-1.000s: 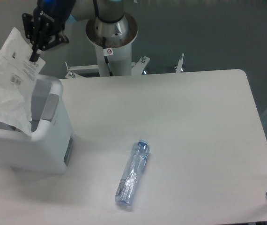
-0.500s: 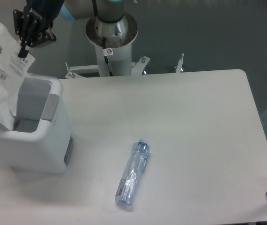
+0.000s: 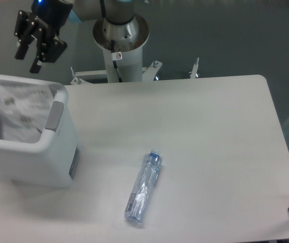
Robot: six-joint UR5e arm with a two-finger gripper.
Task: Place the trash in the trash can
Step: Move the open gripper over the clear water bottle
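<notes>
- Grey floor lies behind a broad white rounded desk (image 3: 205, 131); the robot's silvery base column (image 3: 120, 38) stands at its far edge
- large white boxy plastic trash can (image 3: 38, 162) with rounded corners sits at the desk's left end; a grey strip marks its side
- flat white plastic packet (image 3: 20, 109) with black print lies inside that can
- slim clear plastic bottle (image 3: 143, 187) with bluish cap lies on its side mid-desk, well apart from the can
- black two-finger claw (image 3: 28, 53) hangs above the can's far rim, released, fingers spread, holding nothing
</notes>
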